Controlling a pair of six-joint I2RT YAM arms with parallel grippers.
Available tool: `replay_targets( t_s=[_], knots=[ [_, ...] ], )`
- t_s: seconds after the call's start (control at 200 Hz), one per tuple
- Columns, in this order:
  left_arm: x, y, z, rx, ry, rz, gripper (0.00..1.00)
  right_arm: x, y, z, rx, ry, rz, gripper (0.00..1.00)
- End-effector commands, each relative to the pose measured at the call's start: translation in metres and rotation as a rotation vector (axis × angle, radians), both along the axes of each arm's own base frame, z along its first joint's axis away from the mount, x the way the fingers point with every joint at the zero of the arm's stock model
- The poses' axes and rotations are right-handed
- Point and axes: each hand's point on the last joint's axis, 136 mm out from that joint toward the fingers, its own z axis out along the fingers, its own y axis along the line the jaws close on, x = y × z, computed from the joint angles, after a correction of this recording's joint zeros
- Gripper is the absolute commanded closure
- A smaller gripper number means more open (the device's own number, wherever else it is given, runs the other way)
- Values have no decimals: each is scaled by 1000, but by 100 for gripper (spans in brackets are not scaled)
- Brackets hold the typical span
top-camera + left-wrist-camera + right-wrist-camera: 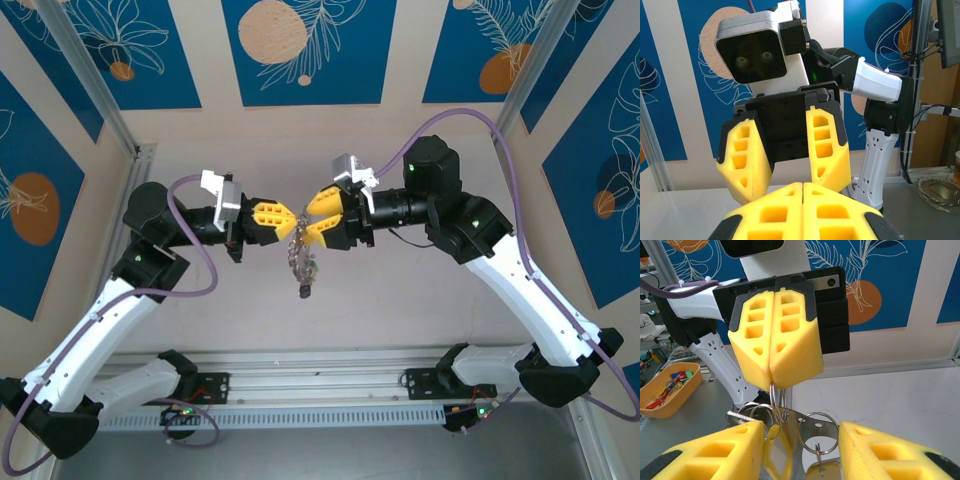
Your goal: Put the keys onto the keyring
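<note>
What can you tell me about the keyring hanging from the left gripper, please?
The keyring is a bunch of thin grey metal wire loops carrying a round split ring, a flat metal piece and what looks like a yellow tag. It hangs in mid-air, its top loop pinched by the shut left gripper. The open right gripper has its fingers on either side of it; whether they touch it is unclear.

Blue wall panels (300, 50) printed with white leaf outlines and peach or orange discs hang on pale beige walls (210, 60), between aluminium posts (93, 85). The table (400, 310) is pale and matte, with an aluminium rail (320, 382) along its near edge. An orange basket (675, 402) of small coloured items (670, 380) sits on a grey surface (700, 427) nearby.
</note>
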Motion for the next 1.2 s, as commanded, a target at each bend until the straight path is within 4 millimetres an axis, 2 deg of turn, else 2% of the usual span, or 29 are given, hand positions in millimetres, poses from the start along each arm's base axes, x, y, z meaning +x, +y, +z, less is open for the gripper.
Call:
replay_targets(
  t_s=[0.0, 0.2, 0.47, 0.74, 0.84, 0.965, 1.065, 1.12, 1.195],
  knots=[
    [-12, 5, 17, -44, -65, -31, 100, -10, -1, 8, 28, -22, 46, 60],
    [-12, 4, 15, -39, -59, -36, 100, -11, 2, 11, 41, -17, 69, 72],
    [-11, 4, 14, -39, -57, -34, 100, -15, 9, 9, 34, 3, 119, 74],
    [-10, 4, 14, -36, -54, -25, 100, -16, 12, 7, 23, 0, 135, 100],
    [-7, 3, 13, -34, -51, -11, 100, -17, 11, 6, 20, -16, 125, 100],
    [0, 4, 9, 16, -52, 46, 100, -8, 9, 2, -39, -92, 30, 100],
    [0, 10, 5, 83, -74, 103, 73, -3, 4, -1, -121, -156, -26, 100],
    [-1, 14, 1, 129, -91, 132, 67, -1, 1, -3, -168, -182, -40, 100],
    [-3, 19, -4, 201, -108, 158, 66, 2, -3, -8, -244, -215, -62, 100]
  ],
)
